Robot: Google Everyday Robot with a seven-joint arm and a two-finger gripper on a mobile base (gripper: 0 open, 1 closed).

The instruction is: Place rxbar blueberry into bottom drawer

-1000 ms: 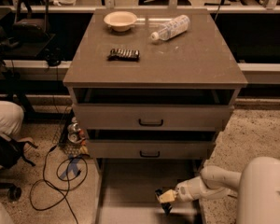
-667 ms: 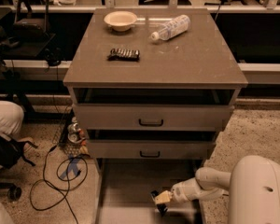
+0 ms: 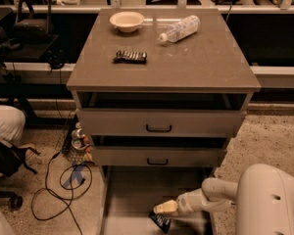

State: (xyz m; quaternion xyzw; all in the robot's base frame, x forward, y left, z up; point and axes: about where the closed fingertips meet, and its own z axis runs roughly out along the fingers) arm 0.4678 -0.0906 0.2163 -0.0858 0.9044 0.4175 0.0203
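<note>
The gripper [image 3: 162, 210] is hovering low in front of the cabinet [image 3: 161, 88], just under its two upper drawers and over the right half of the bottom drawer [image 3: 132, 195], which is standing pulled out from the cabinet's base. Its pale fingers [image 3: 167, 207] are letting go of the rxbar blueberry [image 3: 160, 221]. The bar is tilted just below the fingertips, its dark wrapper showing pale lettering, just over the drawer's flat floor. Whether its lower end is touching that floor, I cannot tell.

The white arm [image 3: 211, 198] is reaching in from the cabinet's lower right, and the robot's rounded white body [image 3: 272, 202] is filling the corner beyond it.

The top drawer [image 3: 117, 122] and the middle drawer [image 3: 117, 156], each with a black handle, are both sitting slightly pulled out of the cabinet front.

On the cabinet's tabletop [image 3: 196, 62], a pale bowl [image 3: 127, 20] is resting near the back left, a clear water bottle [image 3: 179, 29] is lying on its side just to the right of it at the back, and a darker wrapped bar [image 3: 130, 57] is lying left of the middle.

On the floor left of the cabinet, dark cables [image 3: 56, 192] are looping about.
</note>
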